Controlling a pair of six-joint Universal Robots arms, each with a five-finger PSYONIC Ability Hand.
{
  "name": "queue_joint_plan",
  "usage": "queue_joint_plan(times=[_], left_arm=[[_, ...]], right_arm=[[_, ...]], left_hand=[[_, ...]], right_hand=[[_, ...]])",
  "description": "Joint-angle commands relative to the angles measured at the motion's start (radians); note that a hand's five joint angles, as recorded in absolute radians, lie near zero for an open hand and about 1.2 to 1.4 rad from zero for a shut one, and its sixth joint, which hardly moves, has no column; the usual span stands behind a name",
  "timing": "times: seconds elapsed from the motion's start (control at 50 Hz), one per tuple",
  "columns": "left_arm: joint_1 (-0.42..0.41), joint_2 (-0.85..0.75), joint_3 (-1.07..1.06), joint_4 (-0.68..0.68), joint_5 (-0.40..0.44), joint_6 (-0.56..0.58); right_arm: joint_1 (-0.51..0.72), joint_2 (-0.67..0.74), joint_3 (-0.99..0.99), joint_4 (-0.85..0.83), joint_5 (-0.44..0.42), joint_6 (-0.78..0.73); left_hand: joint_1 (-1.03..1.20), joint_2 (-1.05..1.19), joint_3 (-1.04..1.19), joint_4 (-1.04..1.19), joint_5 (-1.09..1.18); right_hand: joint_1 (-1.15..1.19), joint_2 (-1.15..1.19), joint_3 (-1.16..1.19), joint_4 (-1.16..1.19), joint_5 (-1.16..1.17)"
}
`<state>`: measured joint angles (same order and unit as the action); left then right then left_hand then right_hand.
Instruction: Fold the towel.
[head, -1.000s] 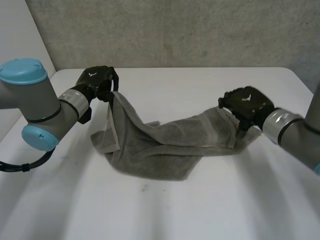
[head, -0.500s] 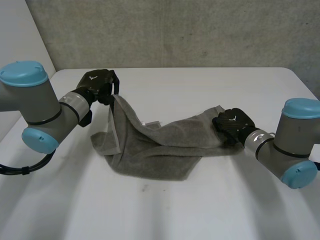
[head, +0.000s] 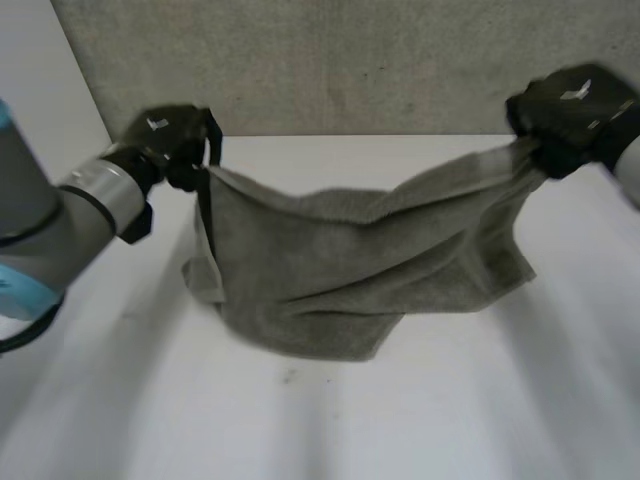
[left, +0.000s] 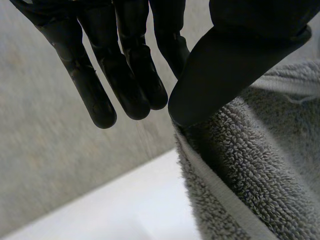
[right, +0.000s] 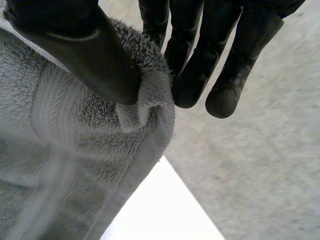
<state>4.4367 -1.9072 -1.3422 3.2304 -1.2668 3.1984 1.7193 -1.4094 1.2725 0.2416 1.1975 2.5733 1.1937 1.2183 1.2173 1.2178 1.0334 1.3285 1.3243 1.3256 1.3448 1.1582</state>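
here, on the white table (head: 400, 420), the grey terry towel (head: 340, 270) rests its lower fold; its long upper edge spans hand to hand above the table, with the left hand (head: 165, 140) and right hand (head: 570, 110) each pinching a corner.

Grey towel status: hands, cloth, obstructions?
Left hand pinches one upper corner, right hand the other. Grey terry towel hangs between, bottom on white table. Nothing blocking.
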Motion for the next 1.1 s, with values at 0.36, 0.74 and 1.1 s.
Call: queue_joint_plan(times=[0.36,0.74,1.1], left_arm=[[0.019,0.463,0.021,-0.271,0.004,0.034],[0.003,-0.206,0.433,-0.322,-0.020,0.190],[0.000,-0.219,0.759,-0.021,-0.118,0.009]], right_arm=[[-0.066,-0.156,-0.389,0.485,-0.082,-0.014],[0.103,0.416,-0.663,0.441,0.040,-0.079],[0.152,0.527,-1.088,0.056,0.160,0.160]], left_hand=[[0.203,0.178,0.179,0.178,0.188],[0.203,0.178,0.179,0.178,0.188],[0.203,0.178,0.179,0.178,0.188]], right_hand=[[0.068,0.072,0.071,0.051,0.064],[0.068,0.072,0.071,0.051,0.064],[0.068,0.072,0.071,0.051,0.064]])
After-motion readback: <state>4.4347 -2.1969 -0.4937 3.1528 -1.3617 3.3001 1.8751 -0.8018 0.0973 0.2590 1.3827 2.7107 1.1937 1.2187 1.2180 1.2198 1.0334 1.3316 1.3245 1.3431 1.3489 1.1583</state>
